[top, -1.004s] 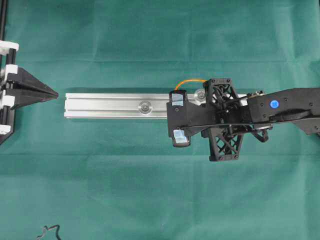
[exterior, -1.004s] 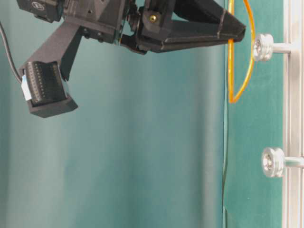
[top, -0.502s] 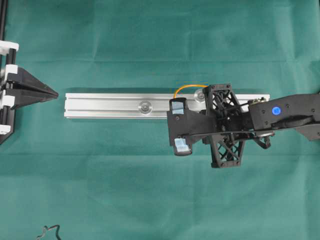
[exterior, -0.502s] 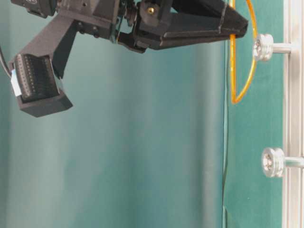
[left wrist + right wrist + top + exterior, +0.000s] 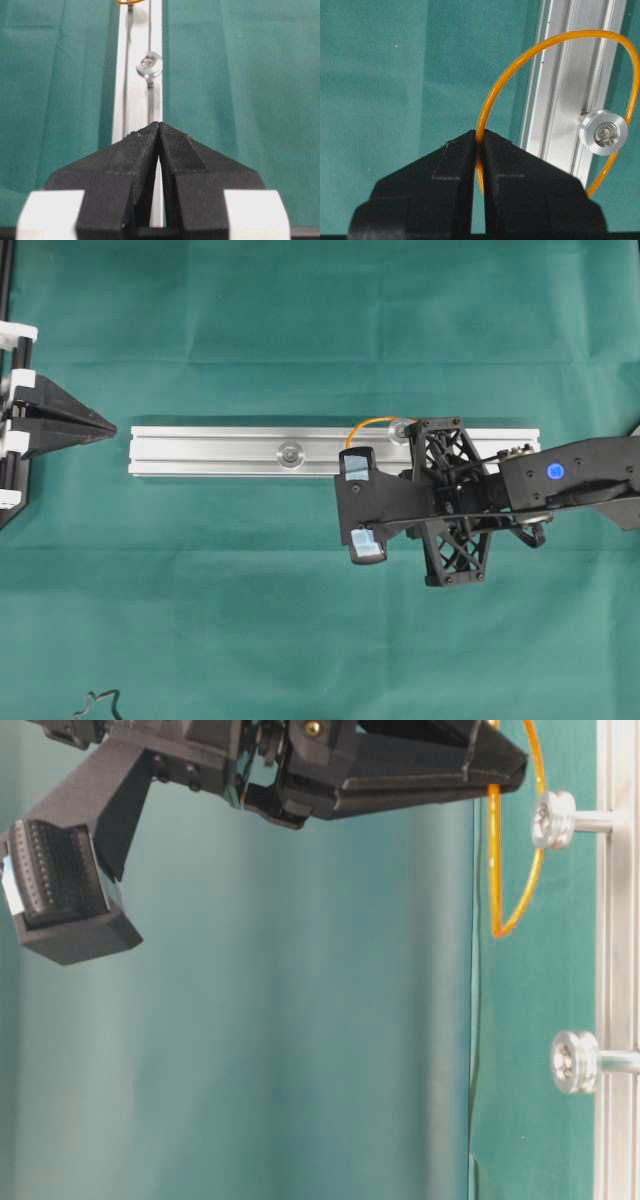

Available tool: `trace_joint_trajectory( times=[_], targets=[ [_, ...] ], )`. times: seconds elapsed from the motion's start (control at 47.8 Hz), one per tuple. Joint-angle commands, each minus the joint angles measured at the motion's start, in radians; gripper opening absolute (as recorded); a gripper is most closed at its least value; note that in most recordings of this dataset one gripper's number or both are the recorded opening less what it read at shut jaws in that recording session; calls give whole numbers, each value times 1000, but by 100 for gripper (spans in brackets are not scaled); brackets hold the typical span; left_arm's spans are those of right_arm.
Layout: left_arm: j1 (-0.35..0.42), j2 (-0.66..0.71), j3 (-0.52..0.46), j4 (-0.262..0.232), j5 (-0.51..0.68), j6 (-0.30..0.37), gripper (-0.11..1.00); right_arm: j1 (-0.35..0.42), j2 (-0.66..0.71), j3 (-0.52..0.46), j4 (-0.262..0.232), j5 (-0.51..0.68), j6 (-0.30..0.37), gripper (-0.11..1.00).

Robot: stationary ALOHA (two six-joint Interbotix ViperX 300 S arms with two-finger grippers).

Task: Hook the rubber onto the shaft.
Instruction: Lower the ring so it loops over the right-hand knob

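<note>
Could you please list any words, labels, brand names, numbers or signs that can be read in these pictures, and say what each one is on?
No readable text in any view.
The right arm carries a plain blue round dot: no lettering legible.
The silver rail, the orange rubber band and the green cloth bear no visible markings.

The rubber [image 5: 515, 65] is a thin orange band, smooth and a bit shiny. The rail [image 5: 220, 450] is silver metal with long grooves, and it looks brushed. The round shaft [image 5: 603, 132] is shiny metal too (like a little mirror). The cloth [image 5: 300, 620] is green, soft and matt. The right gripper [image 5: 479, 145] is black plastic, matt and a little rough.
</note>
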Motion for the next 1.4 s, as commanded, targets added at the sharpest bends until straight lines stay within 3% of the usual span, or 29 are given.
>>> trace_joint_trajectory(
  times=[0.0, 1.38],
  targets=[
    [-3, 8, -32, 3, -5, 0, 0, 11, -11, -26, 3, -3, 2, 6],
    [-3, 8, -32, 3, -5, 0, 0, 78, -9, -43, 35, 21, 3, 6]
  ],
)
